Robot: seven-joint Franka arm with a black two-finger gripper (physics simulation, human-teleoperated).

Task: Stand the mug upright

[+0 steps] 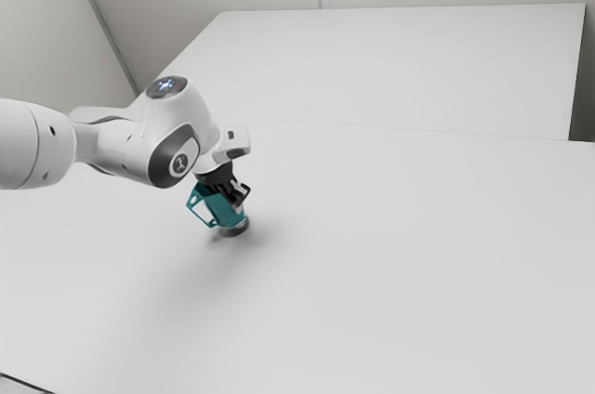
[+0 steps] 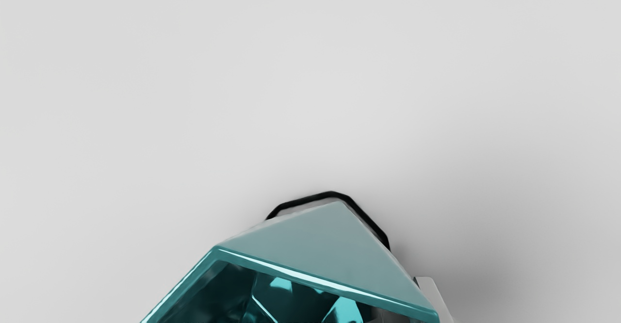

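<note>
My hand is closed on the tilted mug, low over the bench. I judge this mid-righting: next, ease out the lean, seat it flat, release.

- Smooth white arm with rounded casings and thin seams
- Dark grey side cap bearing a pale ringed emblem
- Dark upper cap showing small blue-white marks
- Small dark recess in the casing
- Black hand
</note>
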